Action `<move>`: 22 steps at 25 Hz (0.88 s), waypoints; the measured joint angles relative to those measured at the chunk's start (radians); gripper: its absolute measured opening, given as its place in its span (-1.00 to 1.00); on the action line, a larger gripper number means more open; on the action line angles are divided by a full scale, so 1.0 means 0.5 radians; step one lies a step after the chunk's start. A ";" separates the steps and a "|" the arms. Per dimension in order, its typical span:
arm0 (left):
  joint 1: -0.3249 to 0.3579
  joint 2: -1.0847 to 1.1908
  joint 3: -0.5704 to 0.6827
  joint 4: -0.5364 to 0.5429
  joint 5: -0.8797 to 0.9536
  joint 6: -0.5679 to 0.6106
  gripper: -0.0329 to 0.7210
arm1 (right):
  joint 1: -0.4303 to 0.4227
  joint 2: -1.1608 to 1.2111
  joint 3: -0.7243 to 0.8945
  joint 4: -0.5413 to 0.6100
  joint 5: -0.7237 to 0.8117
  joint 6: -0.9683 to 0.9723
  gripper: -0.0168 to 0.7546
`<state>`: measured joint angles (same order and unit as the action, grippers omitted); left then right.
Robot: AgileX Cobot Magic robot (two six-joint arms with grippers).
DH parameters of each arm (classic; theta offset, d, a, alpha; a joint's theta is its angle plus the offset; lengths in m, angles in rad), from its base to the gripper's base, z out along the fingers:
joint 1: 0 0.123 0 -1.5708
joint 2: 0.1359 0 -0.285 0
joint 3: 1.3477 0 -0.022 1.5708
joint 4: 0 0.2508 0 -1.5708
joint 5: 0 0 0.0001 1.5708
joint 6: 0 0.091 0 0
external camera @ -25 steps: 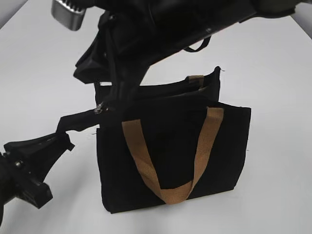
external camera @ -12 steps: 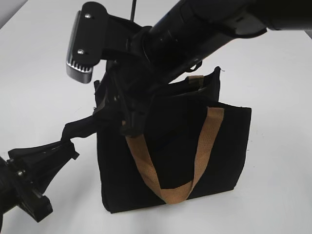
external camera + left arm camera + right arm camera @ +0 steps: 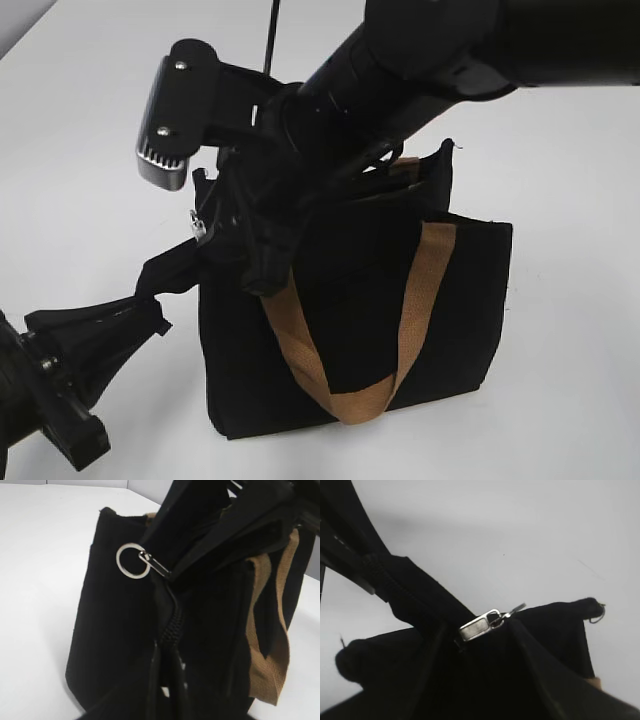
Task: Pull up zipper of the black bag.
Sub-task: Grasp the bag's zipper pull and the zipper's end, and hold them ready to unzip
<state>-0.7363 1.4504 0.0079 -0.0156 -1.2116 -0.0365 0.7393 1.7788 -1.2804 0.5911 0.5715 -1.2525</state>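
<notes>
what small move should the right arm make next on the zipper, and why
Probably close on the small silver metal pull tab with its ring and draw it along the track. The tab hangs free at the left end of the rectangular black fabric bag, whose top still gapes. The left gripper holds the fabric tail taut.

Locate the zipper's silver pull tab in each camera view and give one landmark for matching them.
Exterior view: the silver pull tab sits left of centre, at the black bag's upper left corner.
Left wrist view: upper left of centre, ring outermost.
Right wrist view: centre, slightly low.
Shared landmark: the black zipper tail leading away from the tab.
</notes>
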 joint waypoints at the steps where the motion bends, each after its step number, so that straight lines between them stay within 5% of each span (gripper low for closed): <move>1: 0.000 0.000 0.000 0.005 0.000 0.000 -0.87 | 0.000 0.007 0.000 0.000 -0.005 0.000 -0.16; 22: 0.000 0.000 0.000 0.097 0.000 0.000 -0.87 | 0.082 0.043 -0.001 0.017 -0.211 -0.055 -0.30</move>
<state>-0.7363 1.4504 0.0079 0.0329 -1.2116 -0.0365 0.7805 1.8004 -1.2811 0.5997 0.4659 -1.2802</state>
